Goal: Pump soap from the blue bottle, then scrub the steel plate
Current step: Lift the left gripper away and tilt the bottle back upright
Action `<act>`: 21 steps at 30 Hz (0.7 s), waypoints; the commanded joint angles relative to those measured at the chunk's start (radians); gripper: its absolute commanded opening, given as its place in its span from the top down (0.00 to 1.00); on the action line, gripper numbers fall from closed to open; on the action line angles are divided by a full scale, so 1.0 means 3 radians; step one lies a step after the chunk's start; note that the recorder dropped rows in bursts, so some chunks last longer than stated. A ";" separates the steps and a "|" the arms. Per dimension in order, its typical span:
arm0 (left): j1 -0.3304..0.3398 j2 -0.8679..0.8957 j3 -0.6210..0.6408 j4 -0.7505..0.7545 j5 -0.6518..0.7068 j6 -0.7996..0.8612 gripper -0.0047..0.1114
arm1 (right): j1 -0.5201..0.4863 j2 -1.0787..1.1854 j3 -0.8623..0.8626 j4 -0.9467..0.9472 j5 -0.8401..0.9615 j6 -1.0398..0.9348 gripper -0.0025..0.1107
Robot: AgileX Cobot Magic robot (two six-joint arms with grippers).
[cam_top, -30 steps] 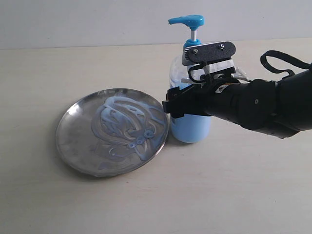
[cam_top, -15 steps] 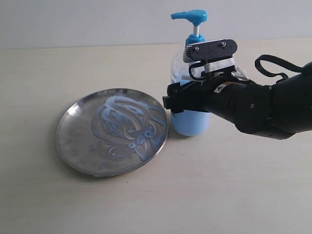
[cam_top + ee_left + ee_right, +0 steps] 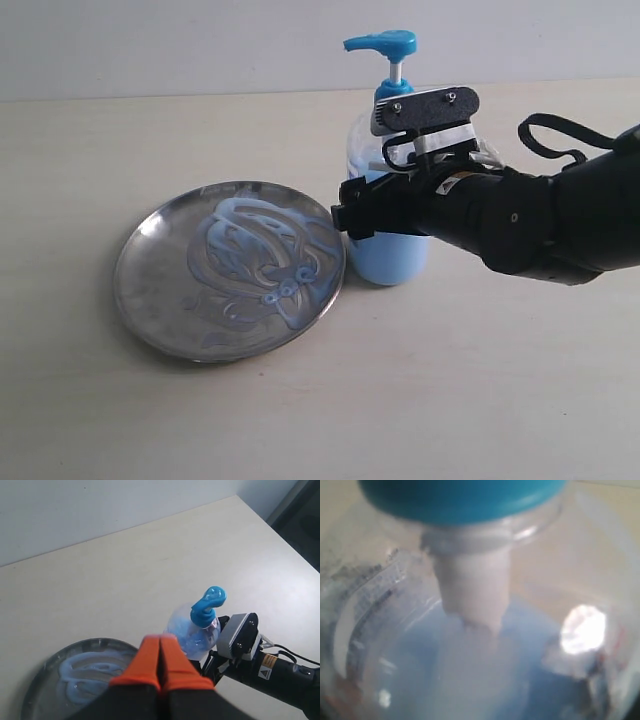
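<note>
Blue bottle fills the frame, very close and blurry. White tube runs from the blue collar into the light blue soap. Bright glare spot on the clear wall.

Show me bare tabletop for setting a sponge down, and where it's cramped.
Free: the beige tabletop on the camera's near side of the round soap-smeared steel plate and black right arm; also beyond the plate. Crowded: where the right gripper meets the clear blue-pump bottle beside the plate's rim.
</note>
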 commanded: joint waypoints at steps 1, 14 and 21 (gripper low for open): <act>0.0006 -0.0023 -0.0018 0.0008 0.0006 0.0003 0.96 | 0.0004 -0.0093 -0.0038 -0.0068 0.0043 -0.0003 0.15; 0.0006 -0.0023 -0.0018 0.0040 0.0040 0.0018 0.96 | 0.0004 -0.0166 -0.0038 -0.0028 0.0355 -0.0013 0.07; 0.0006 -0.0023 -0.0018 0.0088 0.0068 0.0042 0.96 | 0.0004 -0.0347 -0.0038 -0.0009 0.0499 -0.0013 0.07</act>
